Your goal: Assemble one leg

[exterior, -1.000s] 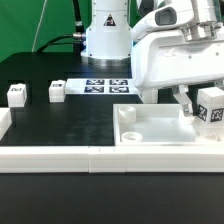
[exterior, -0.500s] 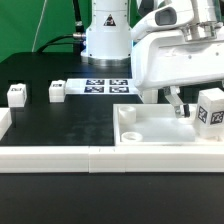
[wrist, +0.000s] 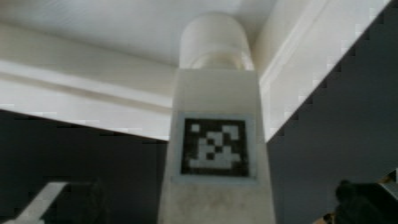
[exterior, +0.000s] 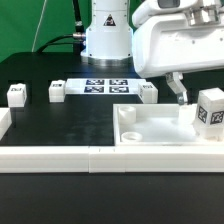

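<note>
One leg (exterior: 208,108), a small white block with a black-and-white tag, stands upright at the corner of the white tray (exterior: 150,135) on the exterior view's right. My gripper (exterior: 184,92) hangs just above and to the left of it, open, with one dark finger (exterior: 178,88) showing. In the wrist view the same leg (wrist: 219,120) fills the middle, its rounded end against the tray (wrist: 107,90). My gripper (wrist: 205,212) straddles it, and both fingertips (wrist: 365,195) stand well clear of its sides.
Three more legs lie on the black table: two at the left (exterior: 16,94), (exterior: 56,91) and one behind the tray (exterior: 148,91). The marker board (exterior: 106,87) lies at the back. A white rail (exterior: 50,157) runs along the front edge.
My gripper has risen and drawn back from the leg. The leg stays standing at the tray's corner.
</note>
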`<state>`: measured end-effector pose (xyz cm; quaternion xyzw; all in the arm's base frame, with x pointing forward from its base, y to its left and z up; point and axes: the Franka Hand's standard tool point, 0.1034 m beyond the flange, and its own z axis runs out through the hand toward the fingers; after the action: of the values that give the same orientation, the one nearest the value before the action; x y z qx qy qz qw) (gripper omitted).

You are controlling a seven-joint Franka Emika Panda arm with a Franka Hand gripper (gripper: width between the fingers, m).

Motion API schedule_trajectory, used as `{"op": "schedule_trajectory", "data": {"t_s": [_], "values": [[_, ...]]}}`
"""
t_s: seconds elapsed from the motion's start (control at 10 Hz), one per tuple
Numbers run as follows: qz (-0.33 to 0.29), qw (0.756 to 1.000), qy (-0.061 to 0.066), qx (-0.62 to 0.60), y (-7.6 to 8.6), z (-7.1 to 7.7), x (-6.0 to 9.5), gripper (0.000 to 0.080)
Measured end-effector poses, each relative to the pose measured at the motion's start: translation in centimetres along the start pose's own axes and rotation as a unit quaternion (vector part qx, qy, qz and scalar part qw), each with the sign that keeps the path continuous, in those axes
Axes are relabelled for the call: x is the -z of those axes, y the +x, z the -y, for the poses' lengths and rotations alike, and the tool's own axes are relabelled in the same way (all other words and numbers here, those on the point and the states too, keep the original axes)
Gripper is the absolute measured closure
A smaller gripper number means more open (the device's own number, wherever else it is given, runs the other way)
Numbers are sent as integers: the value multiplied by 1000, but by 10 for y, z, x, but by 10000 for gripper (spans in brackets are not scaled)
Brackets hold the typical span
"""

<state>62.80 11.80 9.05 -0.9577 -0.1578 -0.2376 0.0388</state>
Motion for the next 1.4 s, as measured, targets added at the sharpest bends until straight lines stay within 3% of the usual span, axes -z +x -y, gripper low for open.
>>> {"op": "schedule_trajectory", "data": {"t_s": [0.4, 0.5, 0.7, 1.0, 1.4], "values": [[25, 1000, 7, 1, -2, 3, 1, 150], [89, 996, 19, -17, -12, 5, -3, 150], [152, 988, 29, -20, -7, 4, -2, 150], [288, 955, 64, -23, -14, 10, -1, 150], [279, 958, 63, -23, -8, 9, -4, 150]]}}
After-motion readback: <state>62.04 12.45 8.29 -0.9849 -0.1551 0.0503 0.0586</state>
